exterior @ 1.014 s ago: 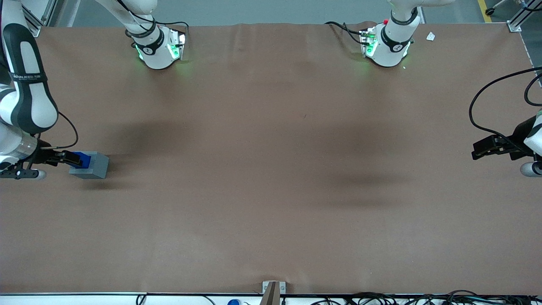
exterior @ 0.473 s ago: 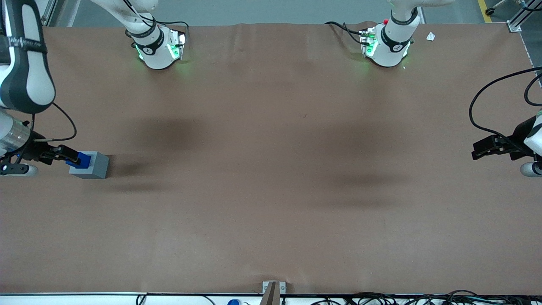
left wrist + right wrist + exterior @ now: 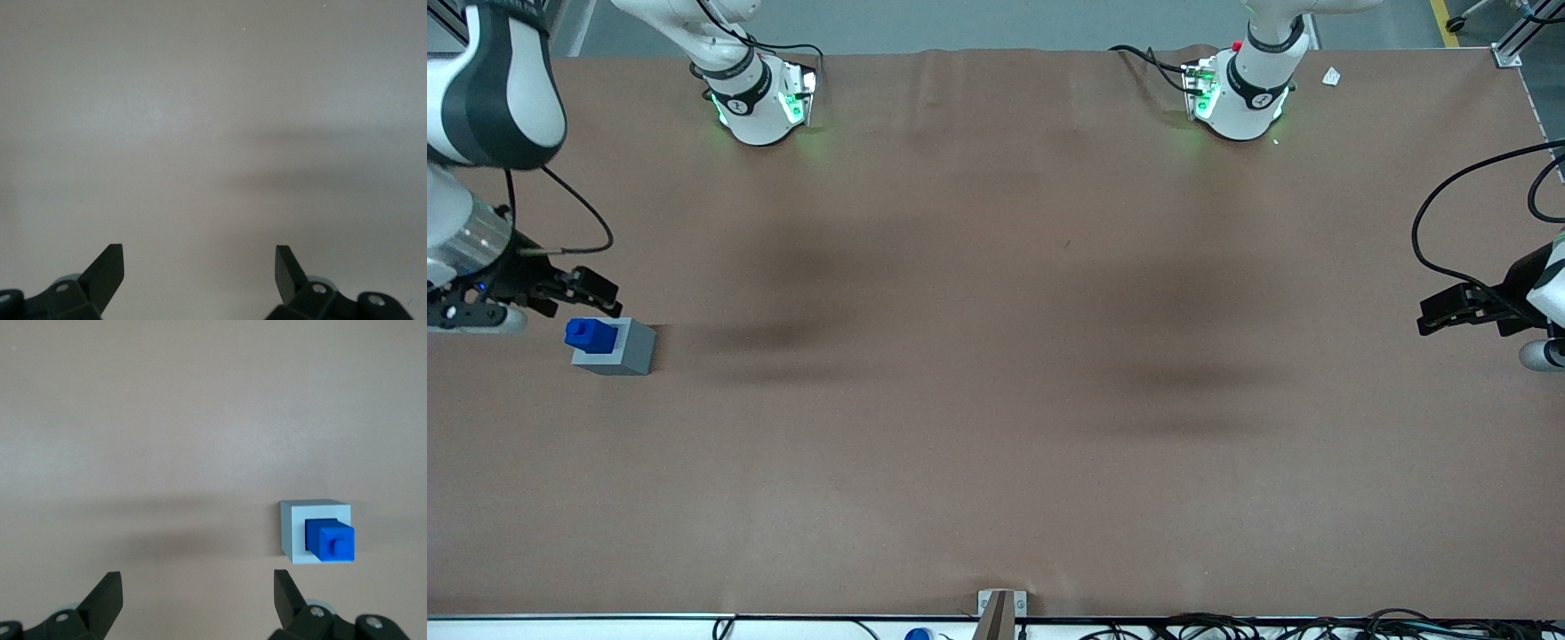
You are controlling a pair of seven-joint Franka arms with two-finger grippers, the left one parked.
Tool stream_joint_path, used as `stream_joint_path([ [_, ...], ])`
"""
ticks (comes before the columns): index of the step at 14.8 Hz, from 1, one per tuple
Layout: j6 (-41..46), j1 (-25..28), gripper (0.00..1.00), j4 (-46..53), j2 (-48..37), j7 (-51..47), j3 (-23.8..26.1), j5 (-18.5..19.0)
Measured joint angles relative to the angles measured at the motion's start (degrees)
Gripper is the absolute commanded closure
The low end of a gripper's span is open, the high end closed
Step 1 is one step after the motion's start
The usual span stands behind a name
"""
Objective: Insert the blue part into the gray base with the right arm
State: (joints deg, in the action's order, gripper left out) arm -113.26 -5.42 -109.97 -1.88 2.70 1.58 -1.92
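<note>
The blue part (image 3: pixel 591 334) stands upright in the socket of the gray base (image 3: pixel 624 350), its narrower knob up, at the working arm's end of the table. Both also show in the right wrist view, the blue part (image 3: pixel 330 541) seated in the gray base (image 3: pixel 292 532). My right gripper (image 3: pixel 587 292) is open and empty. It hangs above the table, raised clear of the base and a little farther from the front camera. In the right wrist view the gripper (image 3: pixel 198 600) has its fingers spread wide with bare table between them.
The brown table cover (image 3: pixel 996 356) spreads wide toward the parked arm's end. The two arm bases (image 3: pixel 760 98) (image 3: pixel 1236 93) stand along the edge farthest from the front camera. A small bracket (image 3: pixel 1000 604) sits at the near edge.
My right gripper has let go of the blue part, opened, and lifted up and away from the gray base. The blue part stays seated in the base.
</note>
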Motion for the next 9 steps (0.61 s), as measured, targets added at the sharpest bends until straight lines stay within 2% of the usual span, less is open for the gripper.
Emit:
stream_joint_path([
  [4,6.66,0.3,0.0,1.17,-5.82,0.0,-0.02,0.07],
  [9,16.46,0.29,0.0,10.13,-6.76,0.0,-0.61,0.11],
])
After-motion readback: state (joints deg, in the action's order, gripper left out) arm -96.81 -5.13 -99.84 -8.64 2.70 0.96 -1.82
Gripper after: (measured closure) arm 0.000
